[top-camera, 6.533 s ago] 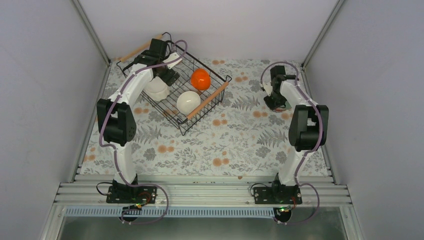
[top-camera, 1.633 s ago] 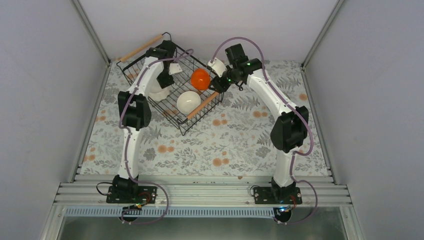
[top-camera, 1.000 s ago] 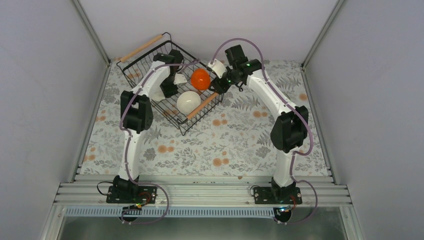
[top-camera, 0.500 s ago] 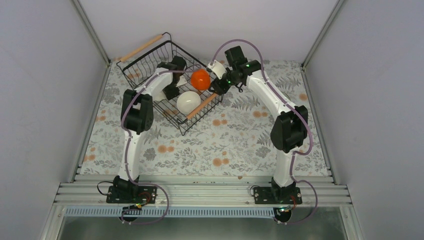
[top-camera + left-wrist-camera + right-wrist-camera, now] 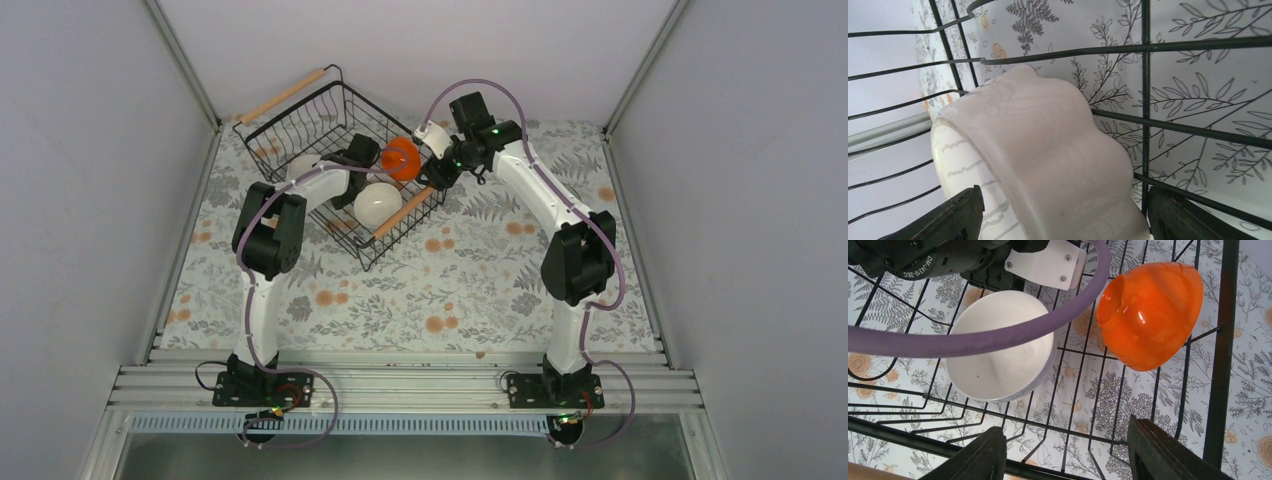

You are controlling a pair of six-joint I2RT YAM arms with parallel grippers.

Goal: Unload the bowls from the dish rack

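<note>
Floral-patterned table [image 5: 470,280] carries the black wire dish rack [image 5: 300,115] at its far left, long axis running from far left to near right. Three bowls lie inside: one orange bowl [image 5: 1148,315] tipped over, one plain white bowl [image 5: 998,345] mouth up, one scallop-edged white bowl [image 5: 1048,165] on its side. The left claw [image 5: 1065,202] is spread wide right at that last bowl. The right claw [image 5: 1068,445] hangs released above the rack.

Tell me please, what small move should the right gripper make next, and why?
Probably ease the right gripper forward and down toward the orange bowl. Its jaws are open and empty above the dish rack, the bowl sits ahead of them, tipped, and the left arm and its cable crowd the plain white bowl.
</note>
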